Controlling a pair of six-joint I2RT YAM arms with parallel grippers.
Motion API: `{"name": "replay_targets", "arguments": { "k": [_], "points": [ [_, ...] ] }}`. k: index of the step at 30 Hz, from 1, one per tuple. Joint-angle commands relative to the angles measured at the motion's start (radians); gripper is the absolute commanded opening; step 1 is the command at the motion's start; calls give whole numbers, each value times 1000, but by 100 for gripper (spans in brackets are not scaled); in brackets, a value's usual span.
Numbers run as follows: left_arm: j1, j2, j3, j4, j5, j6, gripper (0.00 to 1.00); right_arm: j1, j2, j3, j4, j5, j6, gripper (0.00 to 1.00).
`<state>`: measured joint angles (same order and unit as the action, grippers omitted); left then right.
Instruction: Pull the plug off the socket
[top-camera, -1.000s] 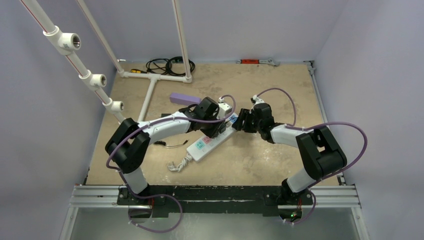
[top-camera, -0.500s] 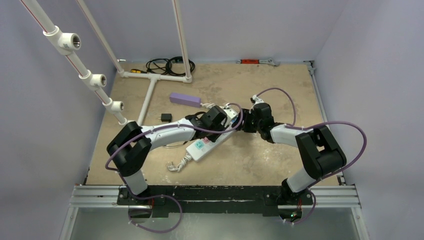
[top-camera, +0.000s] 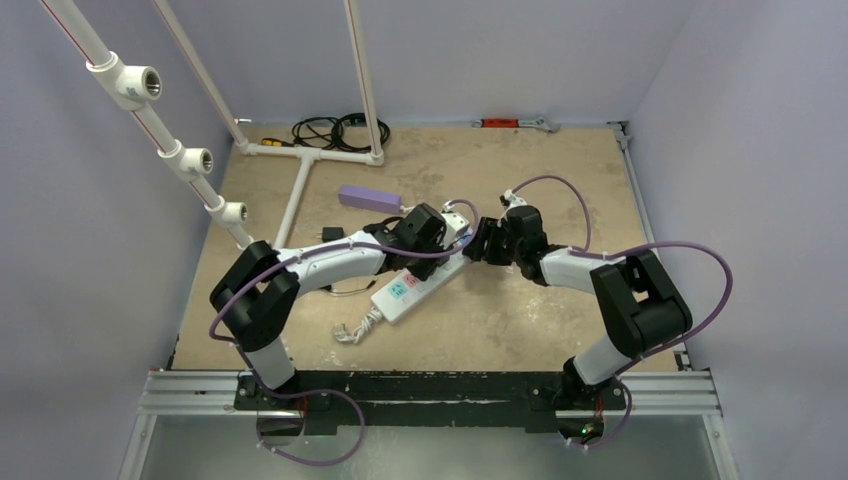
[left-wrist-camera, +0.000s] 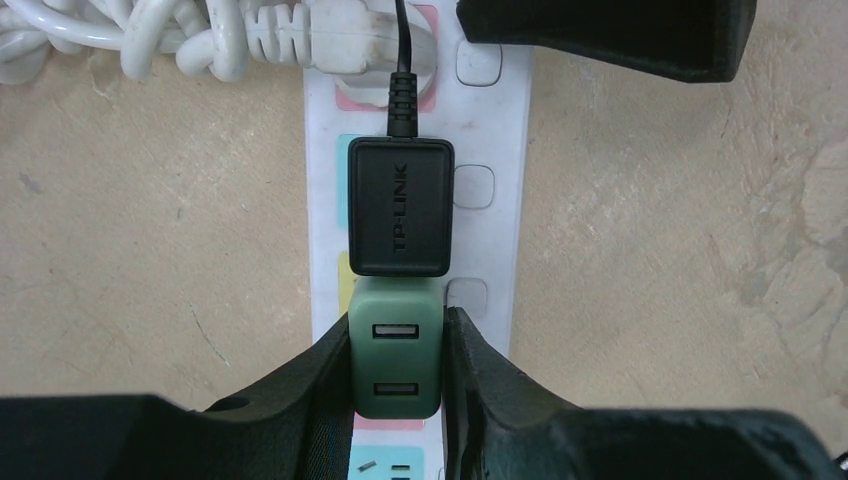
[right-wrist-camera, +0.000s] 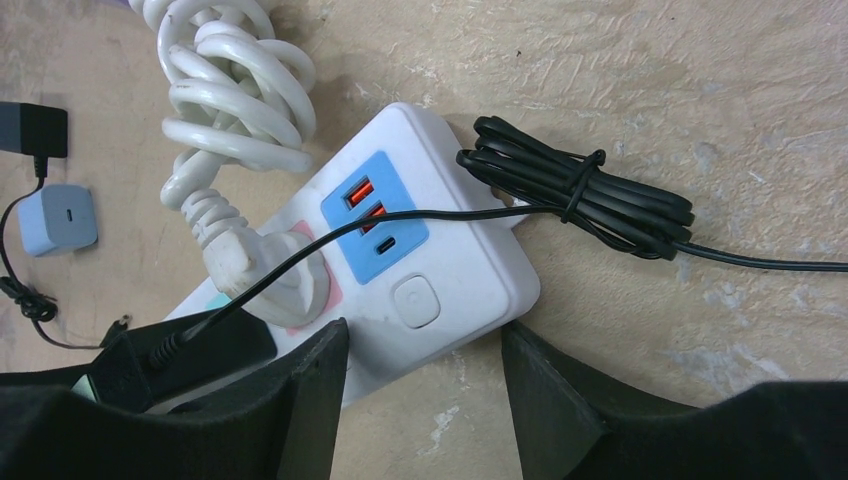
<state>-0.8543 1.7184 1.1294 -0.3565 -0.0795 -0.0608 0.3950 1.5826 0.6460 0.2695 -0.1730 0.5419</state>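
Note:
The socket (left-wrist-camera: 495, 130), a long white power strip with coloured outlet faces, lies on the table (top-camera: 520, 310). A green two-port USB plug (left-wrist-camera: 396, 370) sits in it. My left gripper (left-wrist-camera: 398, 322) is shut on that plug, one finger on each side. A black TP-LINK adapter (left-wrist-camera: 400, 205) is plugged in just beyond it. In the right wrist view, my right gripper (right-wrist-camera: 425, 338) stands open over the end of the socket (right-wrist-camera: 470, 270) that has the button. One finger is above the strip and the other is over the table beside it.
A white plug (right-wrist-camera: 270, 280) with a coiled white cord (right-wrist-camera: 235, 90) sits in the strip. A bundled black cable (right-wrist-camera: 590, 200) lies at the strip's end, and a small pale charger (right-wrist-camera: 58, 218) beyond the coiled cord. A purple box (top-camera: 370, 197) and a white pipe frame (top-camera: 300, 180) stand further back.
My left arm is still over the strip, with the purple box and a small black item behind it. The right arm has hardly moved.

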Motion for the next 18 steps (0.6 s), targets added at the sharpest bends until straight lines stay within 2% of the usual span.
{"name": "replay_targets", "arguments": {
  "k": [1, 6, 10, 18],
  "points": [
    [62, -25, 0, -50, 115, -10, 0, -3, 33, 13, -53, 24, -23, 58],
    [104, -28, 5, -50, 184, -25, 0, -2, 46, 19, -57, 24, -22, 52],
    [110, -30, 3, -48, 186, -27, 0, -2, 50, 21, -59, 23, -22, 50],
    [93, -50, -12, -53, 18, -13, 0, -1, 53, 23, -59, 21, -23, 48]
  ]
}}
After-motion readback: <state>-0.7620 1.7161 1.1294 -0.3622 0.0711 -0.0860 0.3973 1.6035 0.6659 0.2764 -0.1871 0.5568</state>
